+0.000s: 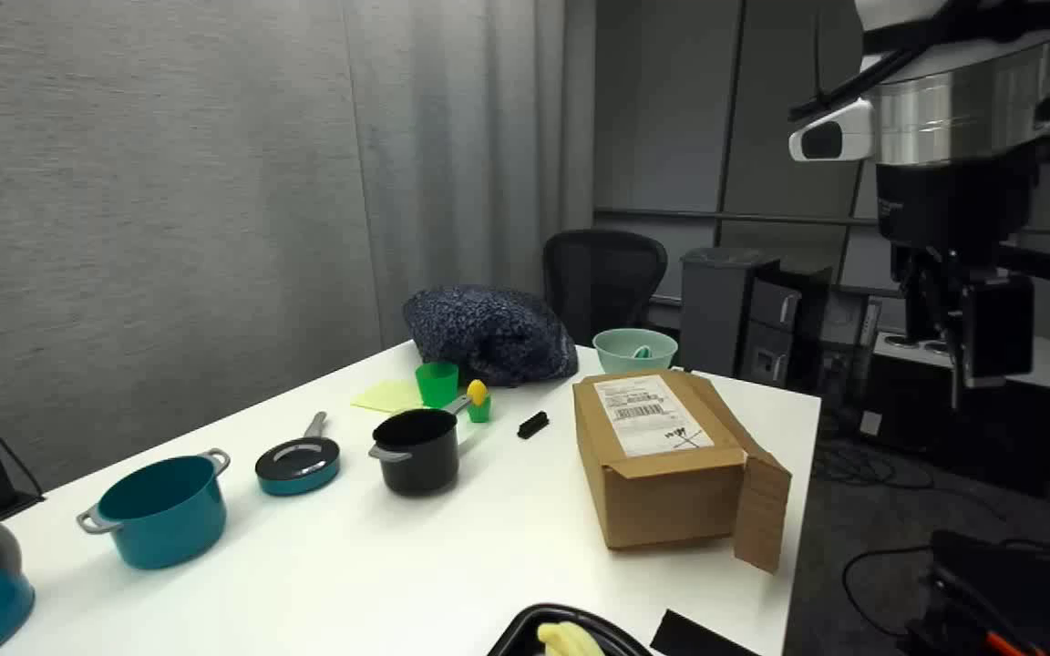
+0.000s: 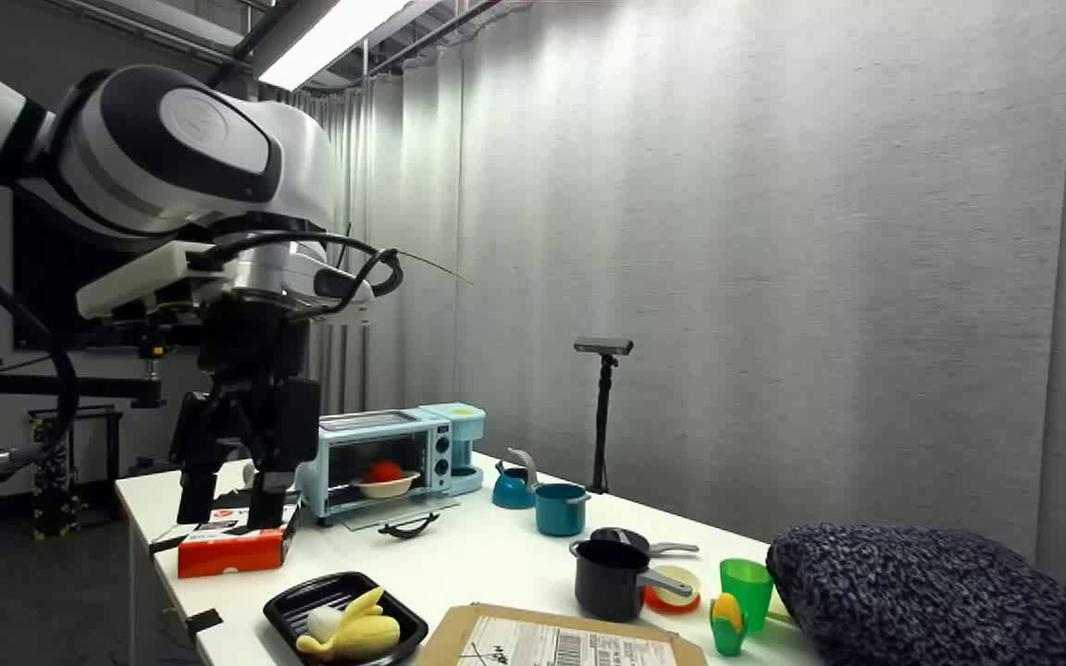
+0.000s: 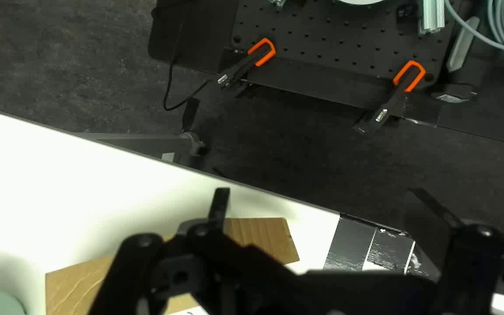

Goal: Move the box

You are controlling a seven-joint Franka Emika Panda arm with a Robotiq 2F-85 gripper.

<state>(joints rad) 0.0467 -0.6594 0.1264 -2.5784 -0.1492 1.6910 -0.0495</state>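
The brown cardboard box [image 1: 671, 501] lies on the white table near its edge, with a white printed label on top and an end flap sticking out. In an exterior view only its labelled top [image 2: 565, 638] shows at the bottom edge. The wrist view shows parts of the box [image 3: 79, 282] and its flap behind the left finger; the rest is hidden or outside the frame. My gripper [image 2: 232, 504] is open and empty, high above the table's edge and apart from the box. The open fingers show wide apart in the wrist view [image 3: 322, 194] and more side-on in an exterior view [image 1: 972, 364].
A black tray [image 2: 288, 606] with yellow toy food and a red-white box [image 2: 232, 555] are near the table's edge. A black pot [image 1: 420, 456], teal pot [image 1: 169, 515], green cup [image 1: 437, 384], mint bowl [image 1: 634, 351], dark cushion [image 1: 488, 328] and blue toy oven [image 2: 376, 462] stand around.
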